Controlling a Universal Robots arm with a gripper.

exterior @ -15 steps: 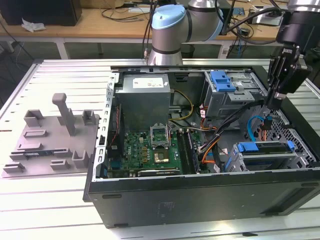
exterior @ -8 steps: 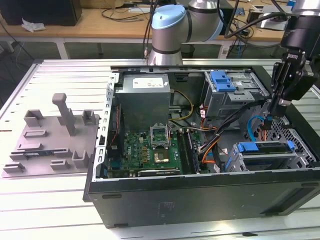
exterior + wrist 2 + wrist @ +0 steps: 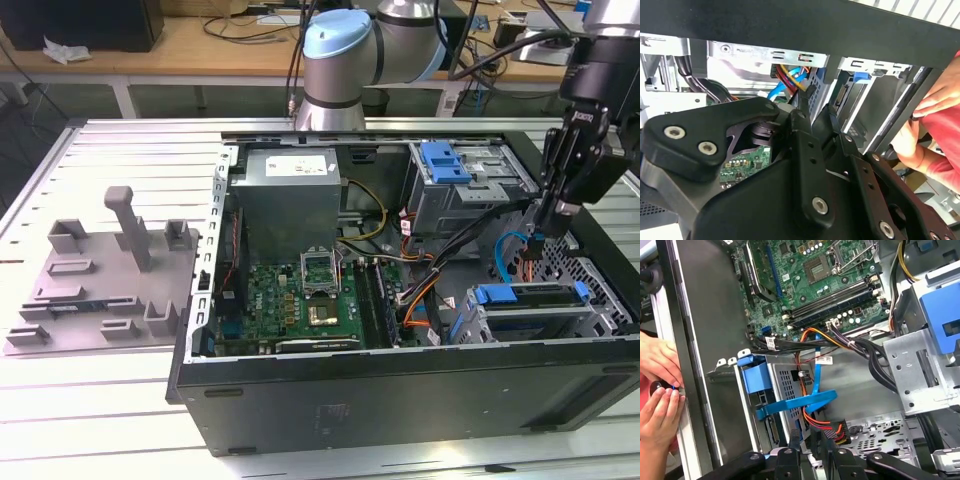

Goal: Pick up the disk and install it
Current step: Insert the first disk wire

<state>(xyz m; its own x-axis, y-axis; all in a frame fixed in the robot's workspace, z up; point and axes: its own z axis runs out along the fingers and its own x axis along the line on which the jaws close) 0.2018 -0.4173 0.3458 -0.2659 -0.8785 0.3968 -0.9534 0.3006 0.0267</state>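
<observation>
An open computer case (image 3: 400, 395) is laid on its side on a slatted table (image 3: 120, 150), and the arm (image 3: 345, 60) is brought over it from the far side. The disk (image 3: 535, 297) is seated in the drive cage at the case's near corner, on the exterior view's right, with its blue frame showing at both ends. Its long axis is set along the near case wall, from the exterior view's left to its right. The gripper (image 3: 536, 243) is hung behind it, at the cable connectors, so the disk is judged not to lie straight below the fingertips. In the first wrist view the fingers (image 3: 794, 442) are held a narrow gap apart, with a black cable connector seen between them. A person's hands (image 3: 657, 362) beyond the case wall and a blue flat cable (image 3: 816, 385) beside the cage are also taken in by that view. The gripper's place behind the disk is given by the exterior view.
</observation>
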